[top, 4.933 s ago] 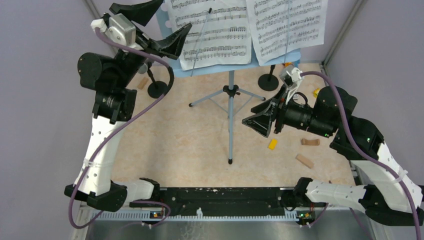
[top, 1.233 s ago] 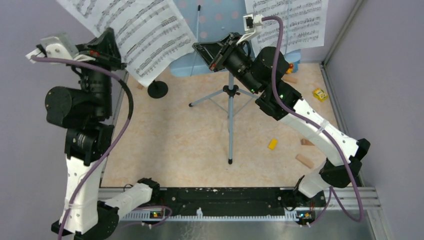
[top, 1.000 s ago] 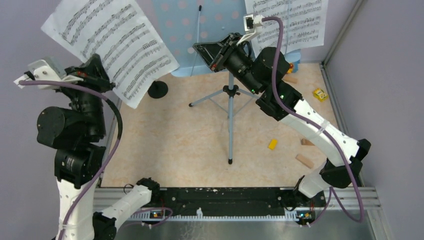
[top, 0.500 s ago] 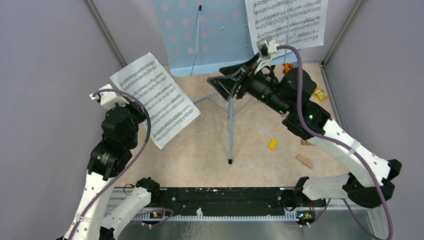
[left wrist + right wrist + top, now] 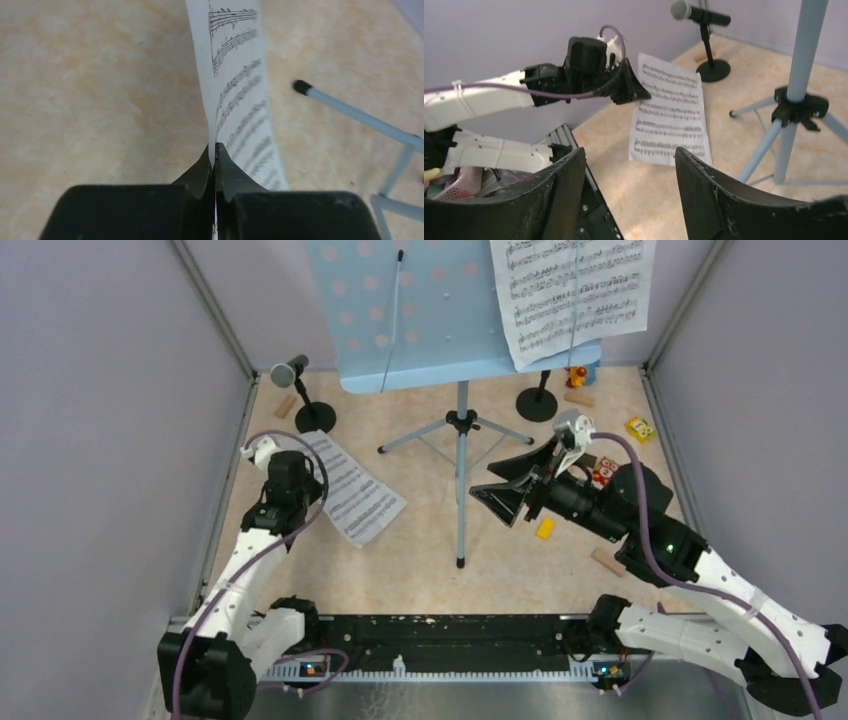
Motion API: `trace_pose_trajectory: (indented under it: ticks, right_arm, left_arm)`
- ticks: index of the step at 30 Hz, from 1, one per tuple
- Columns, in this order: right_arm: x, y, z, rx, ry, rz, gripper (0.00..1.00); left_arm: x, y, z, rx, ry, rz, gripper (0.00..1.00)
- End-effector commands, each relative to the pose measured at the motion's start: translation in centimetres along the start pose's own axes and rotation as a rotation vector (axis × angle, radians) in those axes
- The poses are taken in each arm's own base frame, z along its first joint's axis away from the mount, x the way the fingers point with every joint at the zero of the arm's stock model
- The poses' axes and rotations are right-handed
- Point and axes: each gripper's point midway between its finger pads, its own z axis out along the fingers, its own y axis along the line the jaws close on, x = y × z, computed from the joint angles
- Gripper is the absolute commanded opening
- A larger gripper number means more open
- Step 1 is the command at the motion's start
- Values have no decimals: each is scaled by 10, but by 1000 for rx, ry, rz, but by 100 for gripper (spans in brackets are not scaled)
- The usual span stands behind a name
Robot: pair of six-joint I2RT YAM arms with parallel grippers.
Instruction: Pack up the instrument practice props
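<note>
The light blue music desk [image 5: 420,310] stands on light blue tripod legs [image 5: 461,480] at the back. One white music sheet [image 5: 570,290] rests on the desk's right side. My left gripper [image 5: 303,462] is shut on the edge of a second music sheet [image 5: 352,490], which hangs low over the table at the left [image 5: 235,75]. My right gripper [image 5: 500,498] hovers open and holds nothing, right of the tripod, pointing left. A microphone [image 5: 290,370] sits in a black round-based holder [image 5: 315,418] at the back left. Another holder [image 5: 537,405] stands at the back right.
Wooden blocks [image 5: 610,560], a yellow piece [image 5: 545,528], a yellow toy [image 5: 640,427] and a small red-and-white box [image 5: 603,472] lie on the right side. A colourful toy [image 5: 577,375] sits behind the right holder. Purple walls enclose the table on three sides.
The left arm swung down from high at the left, bringing its music sheet low over the table. The right gripper opened and drew back from the music desk toward the near right.
</note>
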Motion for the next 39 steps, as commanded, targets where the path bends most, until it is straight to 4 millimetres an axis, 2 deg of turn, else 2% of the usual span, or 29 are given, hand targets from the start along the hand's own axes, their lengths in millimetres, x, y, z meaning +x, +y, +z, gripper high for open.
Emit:
trace_pose_trajectory:
  ticks: [1, 3, 5, 8, 13, 16, 17, 19, 20, 21, 22, 24, 28, 32, 36, 39]
  right_arm:
    - [33, -13, -10, 48, 50, 77, 65]
    - [43, -18, -15, 70, 61, 86, 65]
    - [49, -24, -20, 94, 69, 86, 65]
    - [59, -31, -24, 133, 98, 84, 65]
    - [80, -55, -34, 259, 158, 92, 64]
    - [88, -66, -43, 323, 180, 95, 65]
    - [89, -67, -45, 334, 184, 94, 65]
    - [89, -70, -50, 352, 183, 94, 65]
    - [88, -70, -53, 359, 179, 94, 65]
    - [86, -72, -55, 370, 174, 92, 65]
    - [84, -73, -59, 381, 169, 89, 65]
    - [80, -77, -65, 414, 165, 84, 65]
    - [68, -85, -82, 493, 171, 73, 65]
    - [58, -82, -97, 511, 228, 27, 65]
    - [46, -74, -109, 481, 267, -28, 65]
    - [33, -63, -113, 424, 258, -63, 65]
  left_arm:
    - [-12, 31, 24, -114, -73, -145, 0]
    - [-21, 54, 26, -220, -131, -139, 0]
    - [-30, 68, 25, -280, -173, -143, 0]
    - [-39, 84, 27, -336, -200, -170, 1]
    - [-43, 97, 37, -388, -168, -164, 13]
    - [-43, 101, 37, -418, -144, -148, 27]
    - [-44, 103, 36, -427, -143, -147, 35]
    - [-46, 104, 32, -438, -146, -155, 64]
    - [-48, 104, 29, -435, -149, -162, 81]
    - [-49, 104, 26, -435, -147, -167, 93]
    - [-52, 103, 22, -438, -151, -175, 98]
    - [-58, 102, 12, -440, -150, -183, 98]
    - [-80, 88, -17, -394, -170, -185, 98]
    - [-128, 40, -58, -162, -266, -74, 98]
    - [-168, -4, -121, 62, -377, 125, 99]
    - [-183, -40, -166, 224, -413, 239, 99]
